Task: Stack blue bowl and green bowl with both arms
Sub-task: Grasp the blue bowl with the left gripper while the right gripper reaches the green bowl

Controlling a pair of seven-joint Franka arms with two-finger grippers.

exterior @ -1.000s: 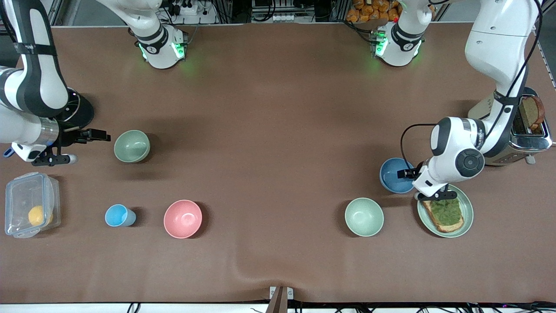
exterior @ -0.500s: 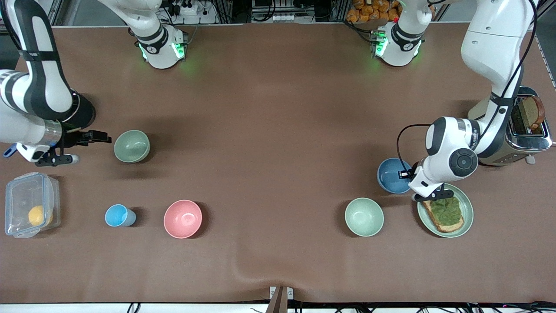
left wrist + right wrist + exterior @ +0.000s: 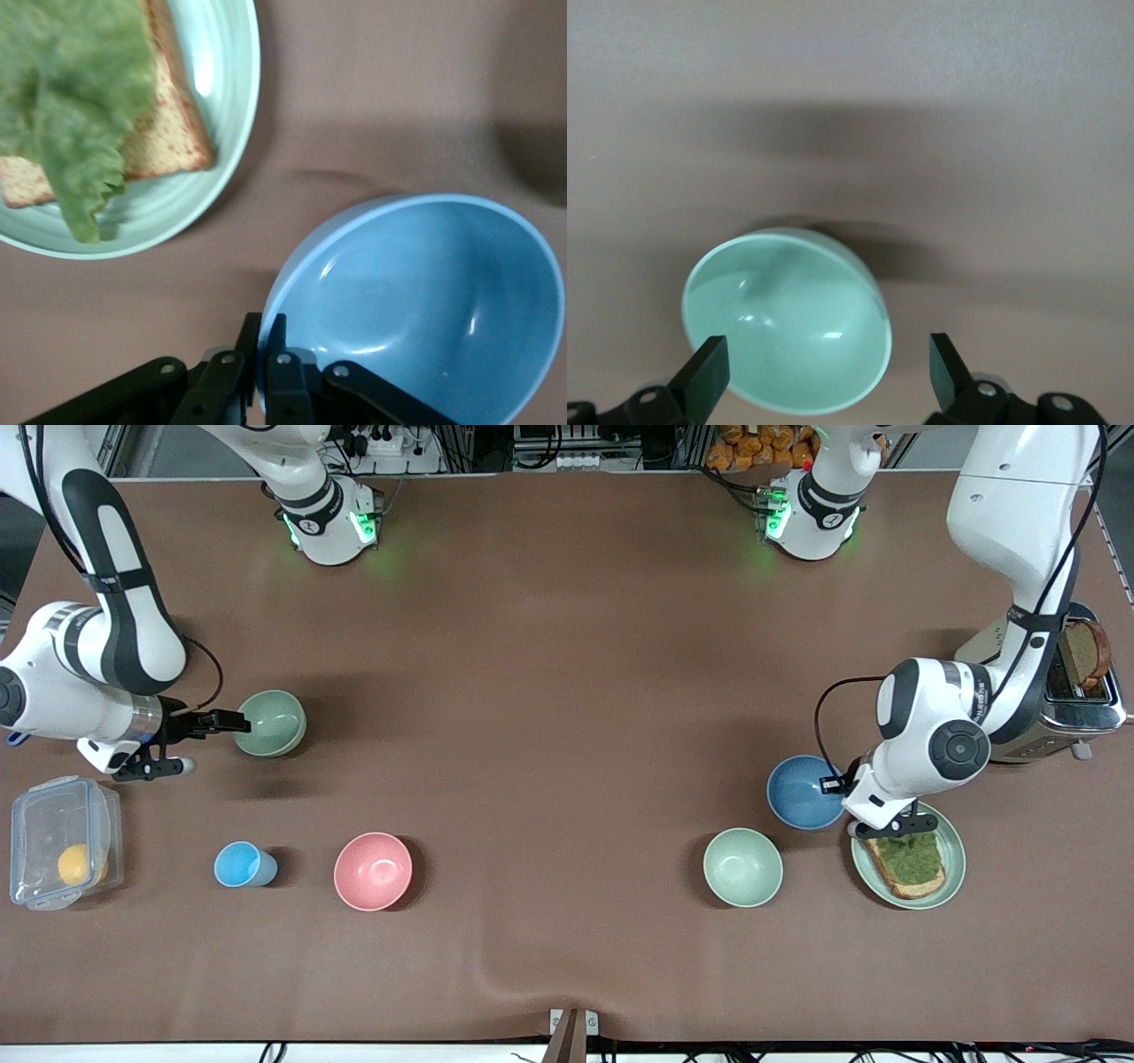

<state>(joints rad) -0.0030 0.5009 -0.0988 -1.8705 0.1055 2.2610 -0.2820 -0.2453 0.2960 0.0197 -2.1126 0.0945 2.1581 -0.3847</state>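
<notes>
Blue bowl, empty, rim pinched by the closed left end effector beside the plate of toast with lettuce. Green bowl, empty, on the tabletop toward the right arm's end; right end effector spread open at its rim. No writing legible.

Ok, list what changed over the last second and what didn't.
The right gripper moved in to the green bowl's rim, fingers open. The left gripper, shut on the blue bowl, shifted it slightly nearer the front camera. The other dishes stayed put.

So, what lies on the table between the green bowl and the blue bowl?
Nothing: the front view shows only bare table between the green bowl and the blue bowl.
</notes>
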